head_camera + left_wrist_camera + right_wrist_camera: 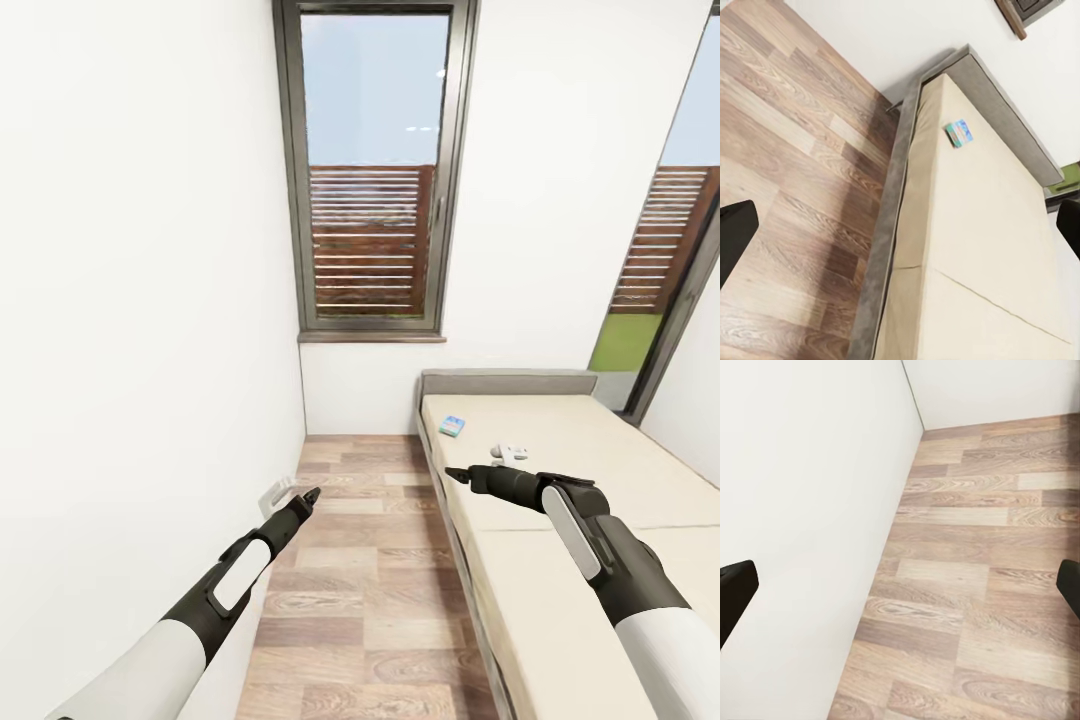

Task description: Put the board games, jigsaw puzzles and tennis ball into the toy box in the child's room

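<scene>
A small blue board game (452, 426) lies flat on the beige bed (560, 560) near the grey headboard (505, 383). The right tool (458, 476) hovers over the bed's near edge, the left tool (308, 496) over bare wood floor (370, 580) by the white wall (140, 300). Both are empty, fingers spread wide.

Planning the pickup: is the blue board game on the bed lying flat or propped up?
Flat: the board game lies face up on the bed mattress near the headboard.
</scene>
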